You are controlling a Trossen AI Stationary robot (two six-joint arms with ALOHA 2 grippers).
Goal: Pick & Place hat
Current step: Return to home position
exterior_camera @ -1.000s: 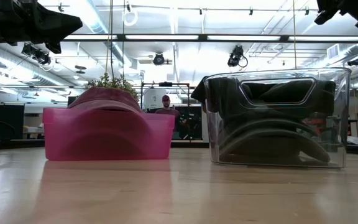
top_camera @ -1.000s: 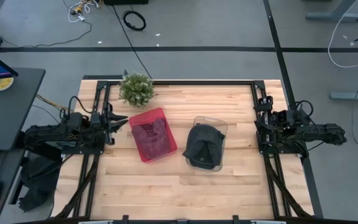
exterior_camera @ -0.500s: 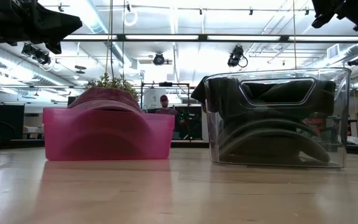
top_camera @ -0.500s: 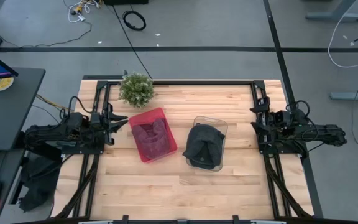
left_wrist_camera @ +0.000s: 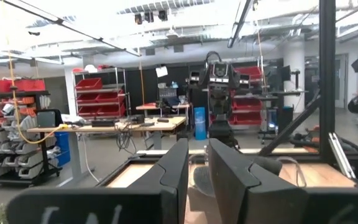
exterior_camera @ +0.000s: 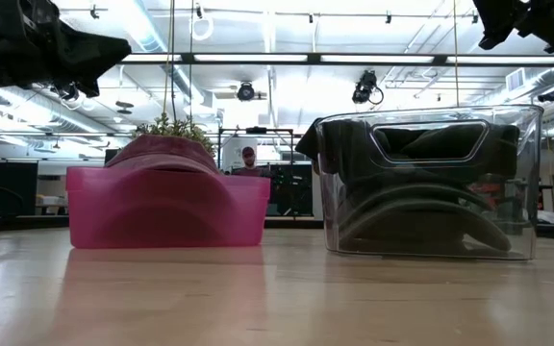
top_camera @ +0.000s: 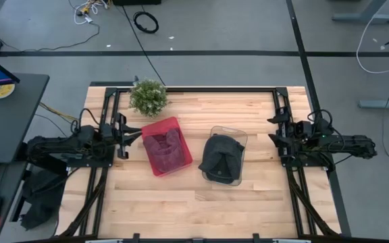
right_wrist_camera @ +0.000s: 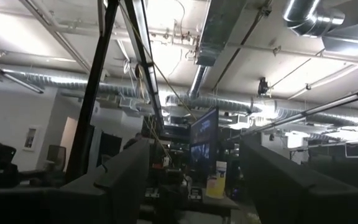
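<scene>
Caps in bins, arms at the sides.
My left pincer (top_camera: 130, 134) sits at the left side of the bench (top_camera: 201, 196), fingers almost together, holding nothing. My right pincer (top_camera: 273, 129) sits at the right side, fingers wide apart. Between them, the maroon cap lies in the red bin (top_camera: 155, 127) and the black cap (top_camera: 220, 156) in the clear bin (top_camera: 239, 135).

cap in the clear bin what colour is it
Black. The cap shows best in the high view, filling the clear bin.
</scene>
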